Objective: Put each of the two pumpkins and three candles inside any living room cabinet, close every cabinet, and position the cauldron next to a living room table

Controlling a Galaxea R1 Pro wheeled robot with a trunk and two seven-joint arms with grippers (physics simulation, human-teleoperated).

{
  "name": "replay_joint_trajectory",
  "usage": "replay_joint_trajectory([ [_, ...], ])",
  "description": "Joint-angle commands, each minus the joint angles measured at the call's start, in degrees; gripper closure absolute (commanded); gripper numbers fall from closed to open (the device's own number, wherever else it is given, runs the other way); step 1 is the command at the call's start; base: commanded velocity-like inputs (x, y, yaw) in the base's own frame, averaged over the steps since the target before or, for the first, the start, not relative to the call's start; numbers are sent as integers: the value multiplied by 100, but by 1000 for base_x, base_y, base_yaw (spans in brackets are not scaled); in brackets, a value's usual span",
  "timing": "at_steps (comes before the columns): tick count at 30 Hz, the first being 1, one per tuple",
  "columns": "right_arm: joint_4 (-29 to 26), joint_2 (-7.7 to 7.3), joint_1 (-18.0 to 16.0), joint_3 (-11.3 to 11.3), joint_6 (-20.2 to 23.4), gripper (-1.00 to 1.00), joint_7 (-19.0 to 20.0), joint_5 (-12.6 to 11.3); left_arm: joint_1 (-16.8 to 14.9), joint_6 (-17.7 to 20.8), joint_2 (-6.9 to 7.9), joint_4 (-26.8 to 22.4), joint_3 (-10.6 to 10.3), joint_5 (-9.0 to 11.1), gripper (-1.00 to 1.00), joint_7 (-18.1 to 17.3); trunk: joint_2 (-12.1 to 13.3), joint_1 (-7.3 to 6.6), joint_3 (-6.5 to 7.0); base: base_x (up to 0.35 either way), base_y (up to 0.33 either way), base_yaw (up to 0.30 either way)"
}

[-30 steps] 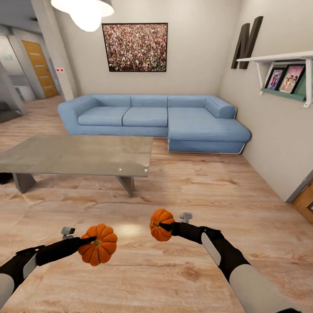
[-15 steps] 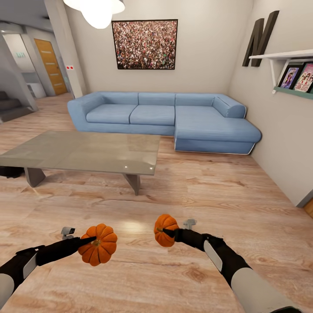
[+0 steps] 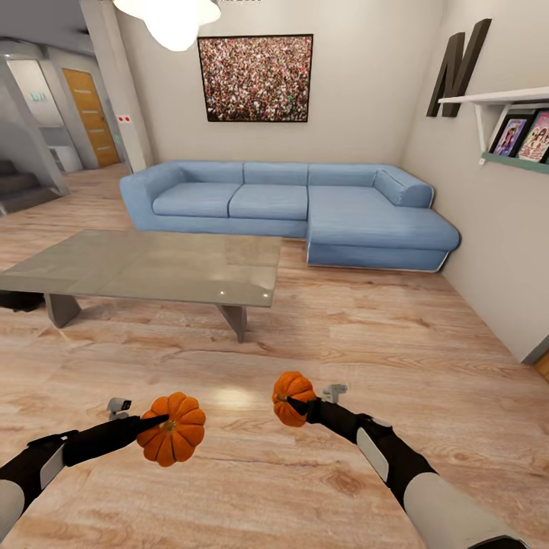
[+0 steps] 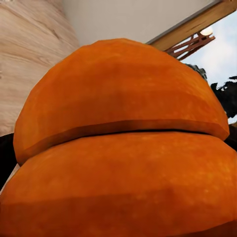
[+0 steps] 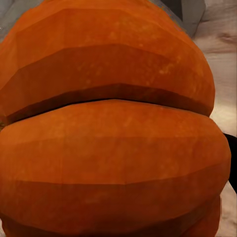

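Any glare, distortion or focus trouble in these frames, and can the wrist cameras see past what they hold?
Head view: wide-angle bend at the edges, a bright lamp reflection on the floor between the left pumpkin and the right pumpkin, slight sheen on the table. Left wrist view and right wrist view: the held pumpkin crowds each frame, leaving slivers of background.
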Motion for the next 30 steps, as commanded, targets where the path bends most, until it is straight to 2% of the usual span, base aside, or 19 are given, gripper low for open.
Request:
replay_joint_trajectory([
  [1,-6,2,-2,25,77,100,-13,-58,-3,60,6,0,-47,45,100,-16,-2,-1,0,0,0,190],
  [2,-12,-2,-2,42,428,100,-21,-43,-3,58,6,0,-42,45,100,-19,-2,-1,4,0,0,259],
  [6,-15,-3,-2,47,677,100,-30,-31,-3,57,6,7,57,45,100,-19,-2,-1,9,0,0,287],
  [26,-7,6,-2,48,667,100,-74,-30,-3,57,6,14,67,45,100,-19,-2,-1,9,0,0,300],
  [30,-6,6,-2,48,667,100,-236,-30,-3,57,6,17,68,50,100,-19,-2,-1,9,0,0,300],
])
